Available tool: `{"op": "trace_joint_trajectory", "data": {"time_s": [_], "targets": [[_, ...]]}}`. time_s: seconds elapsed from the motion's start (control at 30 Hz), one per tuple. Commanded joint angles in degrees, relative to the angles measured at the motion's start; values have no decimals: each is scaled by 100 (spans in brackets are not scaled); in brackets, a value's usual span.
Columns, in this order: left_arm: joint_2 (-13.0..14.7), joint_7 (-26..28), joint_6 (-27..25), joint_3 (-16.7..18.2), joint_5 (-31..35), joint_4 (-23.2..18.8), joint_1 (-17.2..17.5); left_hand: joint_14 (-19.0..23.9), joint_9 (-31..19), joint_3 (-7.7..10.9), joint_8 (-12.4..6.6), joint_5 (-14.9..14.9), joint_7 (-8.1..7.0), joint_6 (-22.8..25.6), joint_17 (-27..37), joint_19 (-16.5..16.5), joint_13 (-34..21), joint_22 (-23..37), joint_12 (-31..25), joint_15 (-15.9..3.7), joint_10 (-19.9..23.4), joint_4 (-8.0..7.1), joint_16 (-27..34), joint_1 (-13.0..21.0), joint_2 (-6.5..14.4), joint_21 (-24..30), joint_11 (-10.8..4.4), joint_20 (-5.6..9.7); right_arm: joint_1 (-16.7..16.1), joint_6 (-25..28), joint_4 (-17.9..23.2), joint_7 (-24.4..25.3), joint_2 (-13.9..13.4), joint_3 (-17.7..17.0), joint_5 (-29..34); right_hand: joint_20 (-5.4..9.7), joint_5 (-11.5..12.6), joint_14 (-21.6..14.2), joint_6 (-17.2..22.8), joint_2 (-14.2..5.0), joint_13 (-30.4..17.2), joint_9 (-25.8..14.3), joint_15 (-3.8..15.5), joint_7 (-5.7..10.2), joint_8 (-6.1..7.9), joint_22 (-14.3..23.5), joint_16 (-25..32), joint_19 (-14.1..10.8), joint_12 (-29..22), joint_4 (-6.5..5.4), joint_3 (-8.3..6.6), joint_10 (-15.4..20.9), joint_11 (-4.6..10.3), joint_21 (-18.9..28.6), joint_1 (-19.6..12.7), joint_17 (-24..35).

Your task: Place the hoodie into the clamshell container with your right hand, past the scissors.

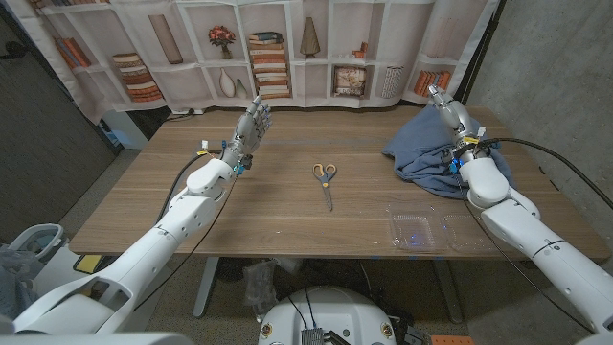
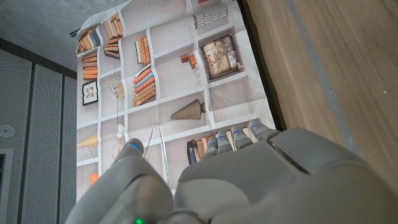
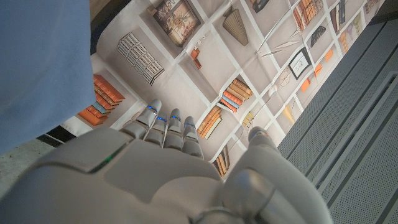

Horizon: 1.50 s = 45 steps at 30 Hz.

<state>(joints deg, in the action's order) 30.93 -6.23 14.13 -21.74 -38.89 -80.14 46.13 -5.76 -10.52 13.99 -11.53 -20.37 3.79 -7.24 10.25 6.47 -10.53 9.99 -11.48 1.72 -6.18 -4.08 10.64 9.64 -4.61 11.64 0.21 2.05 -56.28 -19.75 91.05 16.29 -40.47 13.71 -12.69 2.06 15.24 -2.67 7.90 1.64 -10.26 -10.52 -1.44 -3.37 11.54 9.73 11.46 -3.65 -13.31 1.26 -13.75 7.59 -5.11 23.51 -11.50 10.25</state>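
Hoodie (image 1: 426, 146) bunched just beside right robot hand (image 1: 451, 113) — fingers raised, spread, holding nothing, scissors (image 1: 325, 182) mid-table

- your left hand (image 1: 251, 123) is raised off the table, fingers up and a bit apart, holding nothing
- your right hand (image 1: 450, 112) is raised too, fingers pointing up; empty

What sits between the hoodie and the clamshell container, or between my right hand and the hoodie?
Nothing visible. The right hand is raised right at the hoodie, and the clamshell container lies open on bare table just in front of it. The scissors lie off to the side at mid-table, outside that path.
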Motion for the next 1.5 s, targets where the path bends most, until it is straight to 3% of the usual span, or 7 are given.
{"op": "trace_joint_trajectory", "data": {"time_s": [0.03,0.57,0.93,1.5], "targets": [[-1,8,60,10,26,-25,-1,53,-8,-19,-17,-58,3,29,12,-25,-13,23,-35,-21,24,2,35,60,-11,3,16,302,-5,239,142,172,-134,-17,282,116,26,-61,66,22,-34,-17,14,7,30,29,12,-76,-1,46,-5,31,7,-9,-72,30],[-3,18,93,28,-11,-119,84,92,-7,-51,-23,-65,8,91,11,-70,-11,22,-41,-41,73,11,37,85,-4,10,-8,370,-111,520,212,384,-231,-112,398,107,48,-12,116,17,-37,-18,7,36,33,30,-23,-63,9,68,-1,45,15,-72,-91,33],[12,72,64,15,-1,-247,156,64,-7,-64,-11,-68,-9,83,11,-26,-10,22,-25,-46,48,14,20,97,2,-11,-2,331,-274,748,351,621,-360,-186,616,102,62,-4,132,7,-38,-19,5,54,29,31,-31,-63,15,79,-3,50,10,-104,-104,34],[133,285,-51,12,55,-623,424,40,-7,-86,5,-71,-16,68,13,12,-10,22,-9,-41,25,15,8,109,11,-28,-8,291,-224,881,157,746,-422,-163,756,101,89,-10,151,3,-40,-21,20,75,19,32,-36,-75,23,99,5,66,48,-165,-115,37]]}}
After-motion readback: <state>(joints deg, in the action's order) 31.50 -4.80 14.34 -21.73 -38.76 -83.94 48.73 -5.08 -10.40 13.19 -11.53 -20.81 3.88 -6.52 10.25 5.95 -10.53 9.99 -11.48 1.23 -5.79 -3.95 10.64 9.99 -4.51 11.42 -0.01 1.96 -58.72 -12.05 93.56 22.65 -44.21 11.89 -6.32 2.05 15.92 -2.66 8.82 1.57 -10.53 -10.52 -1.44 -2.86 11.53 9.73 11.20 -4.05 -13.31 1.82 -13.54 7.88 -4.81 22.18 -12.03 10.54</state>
